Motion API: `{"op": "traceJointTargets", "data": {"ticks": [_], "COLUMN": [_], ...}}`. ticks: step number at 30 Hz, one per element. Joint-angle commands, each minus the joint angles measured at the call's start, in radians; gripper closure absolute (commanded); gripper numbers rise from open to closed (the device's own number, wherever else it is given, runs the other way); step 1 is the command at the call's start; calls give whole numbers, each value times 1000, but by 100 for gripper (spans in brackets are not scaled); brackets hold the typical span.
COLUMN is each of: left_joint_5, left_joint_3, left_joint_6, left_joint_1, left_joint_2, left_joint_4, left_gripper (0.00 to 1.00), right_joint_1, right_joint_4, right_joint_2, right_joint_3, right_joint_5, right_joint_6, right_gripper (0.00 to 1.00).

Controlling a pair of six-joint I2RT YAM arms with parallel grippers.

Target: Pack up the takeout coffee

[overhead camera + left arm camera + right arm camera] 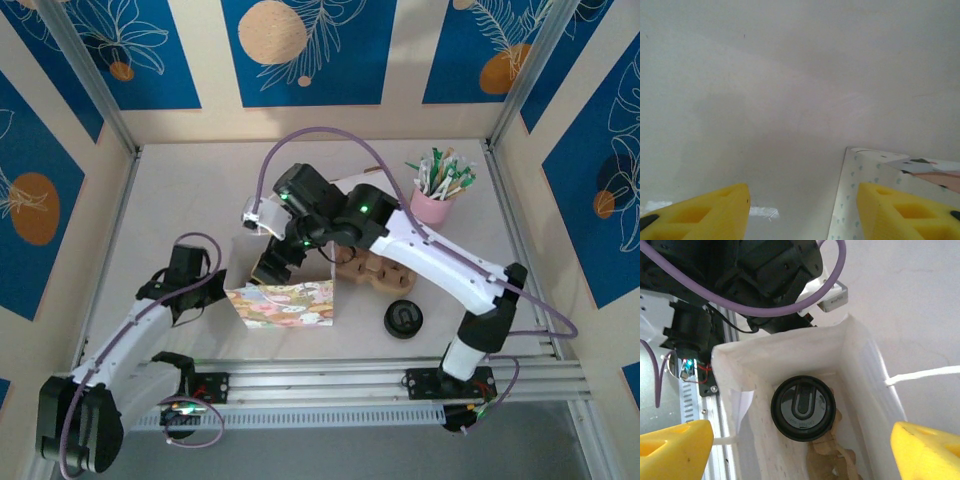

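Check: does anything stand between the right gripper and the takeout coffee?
Nothing visible does. The takeout coffee sits inside the open paper bag, its black lid uncovered, below the open right gripper, whose fingers are spread wide above the bag. Brown paper lies beside the cup, not over it.

Shows shiny black plastic on the takeout coffee (803,408) lid, thin dull white paper inside the bag (860,367), smooth matt white on the table (790,75).
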Motion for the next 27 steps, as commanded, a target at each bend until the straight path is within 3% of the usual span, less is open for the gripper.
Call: {"op": "traceJointTargets", "data": {"ticks": [1,21,27], "left_joint_5": [-30,-133,-145], "left_joint_3": [58,237,287], "left_joint_6": [32,104,126], "left_joint_1": [-10,-11,-11], "left_joint_2": [-27,-116,-142], "left_joint_4": [-48,-223,-269], "left_gripper": [41,41,42], "right_joint_1": [-5,-88,-150], "right_joint_4": [29,138,179], "right_joint_2": [-77,-336,-399], "right_joint_3": [-26,-252,-312], "right_joint_5": [-11,127,230], "right_joint_6": [30,122,178], "right_gripper": [9,15,19]}}
